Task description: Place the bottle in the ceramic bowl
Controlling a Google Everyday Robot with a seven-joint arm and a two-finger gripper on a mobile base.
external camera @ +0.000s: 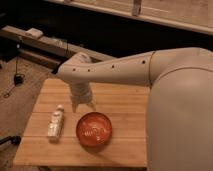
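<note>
Two things lie on the wooden table [125,107] in front of me, both toward its near left part. Closest is the bowl [80,134], red-orange and glossy, upright, with faint white marks inside and nothing in it. Just left of it, apart from it by a narrow strip of wood, the bottle [56,124] lies on its side, pale and whitish. Its capped neck points away toward the far edge and its base toward the near edge. It touches neither the bowl nor the hand.

Behind those two, the hand [83,106] hangs over the table, pointing straight down, beyond the bowl's far rim and a little right of the bottle's cap. Its two tips seem to stand apart with nothing between them. It holds nothing, and whether it touches the wood I cannot tell.

From the hand a pale arm [115,72] runs off to the right, dotted with small dark holes, into the big rounded body [180,110] that covers the table's right side.

Farther back, beyond the table, carpet [20,105] shows at the left with a small dark object [19,79] on it and a thin cable [17,60] running up from that. Behind runs a low ledge [50,46] with a pale item [35,33] on it.
</note>
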